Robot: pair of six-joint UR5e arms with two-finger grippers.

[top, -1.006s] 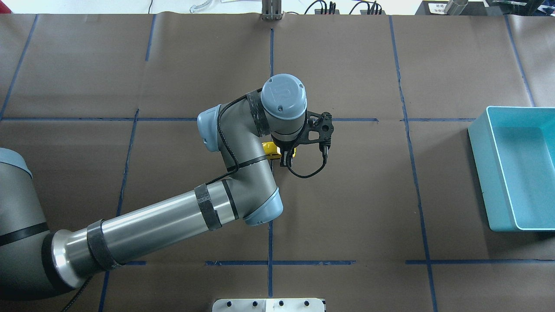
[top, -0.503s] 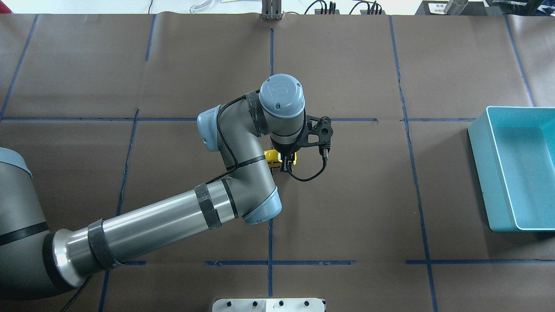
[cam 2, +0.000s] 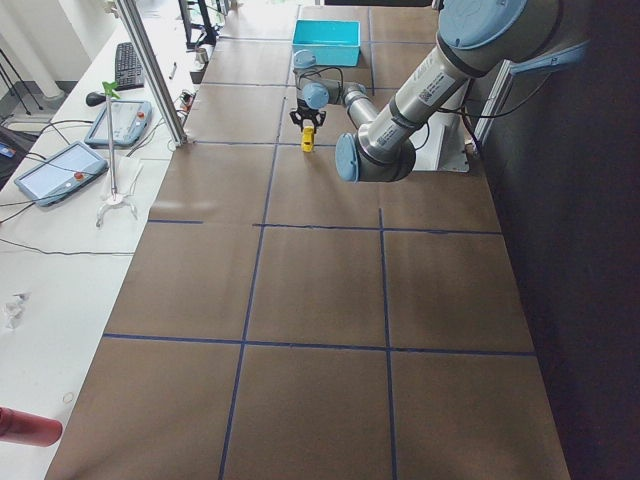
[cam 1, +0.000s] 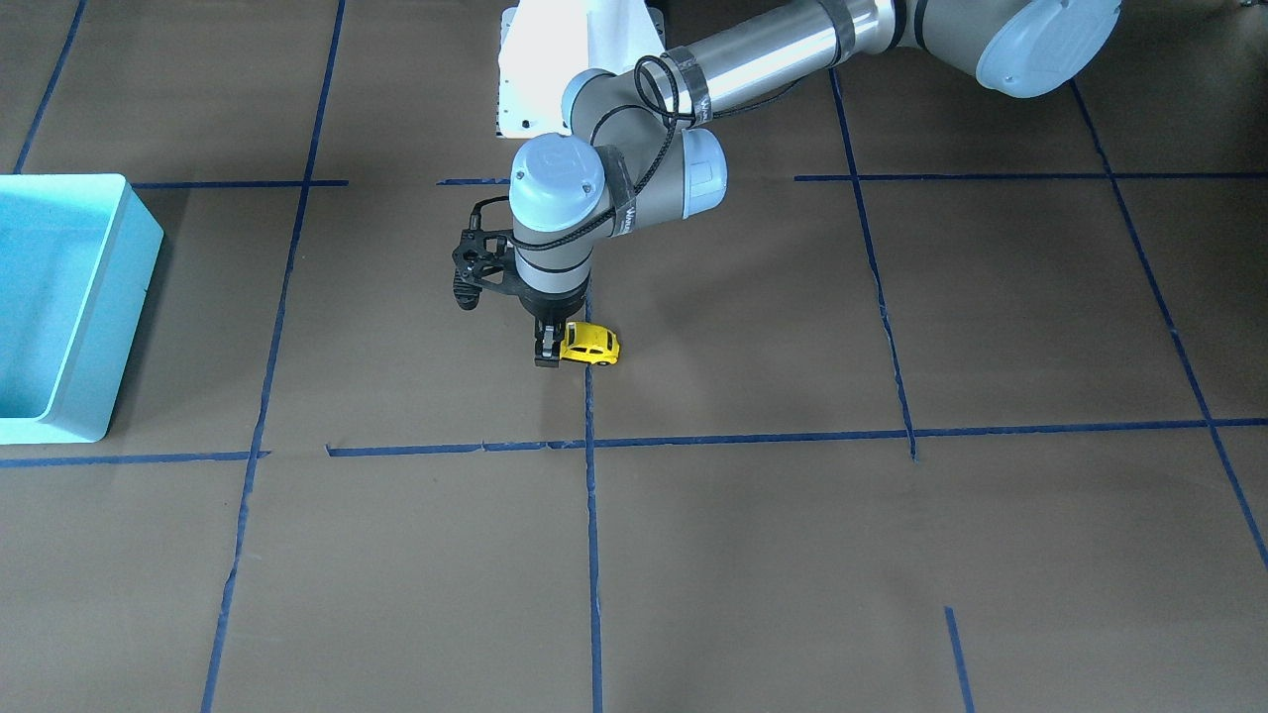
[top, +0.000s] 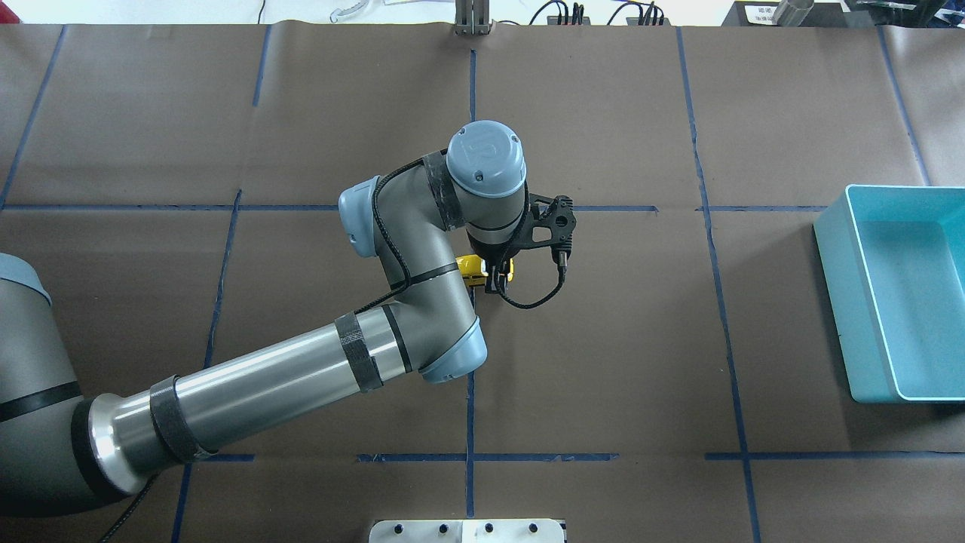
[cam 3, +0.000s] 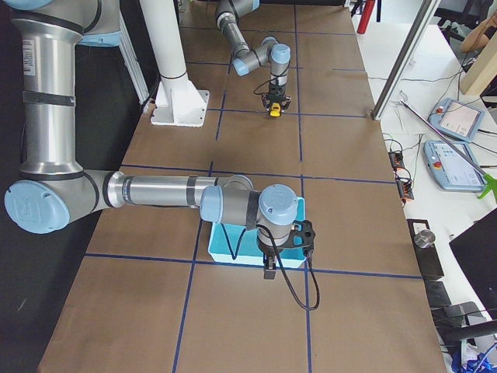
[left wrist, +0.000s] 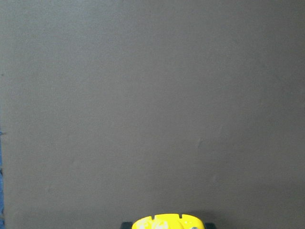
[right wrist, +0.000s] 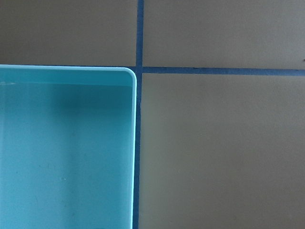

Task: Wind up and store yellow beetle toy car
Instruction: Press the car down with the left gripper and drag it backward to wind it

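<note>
The yellow beetle toy car (cam 1: 592, 346) is at the middle of the table, held at one end by my left gripper (cam 1: 546, 354), which points straight down and is shut on it. In the overhead view the car (top: 475, 269) is mostly hidden under my left wrist, beside the gripper (top: 494, 283). The left wrist view shows only the car's yellow edge (left wrist: 167, 222) at the bottom. I cannot tell whether the wheels touch the paper. My right gripper (cam 3: 268, 272) hangs by the near corner of the light blue bin (cam 3: 233, 242); I cannot tell whether it is open or shut.
The light blue bin (top: 833, 302) stands empty at the table's right edge, far from the car; its corner fills the lower left of the right wrist view (right wrist: 133, 143). Brown paper with blue tape lines (top: 471, 422) covers the table. A white mount plate (cam 1: 555, 59) sits by the robot base.
My left wrist has shifted a little to the left with the car still in the gripper; the car moved slightly back and forth along the table. The bin has not moved.
</note>
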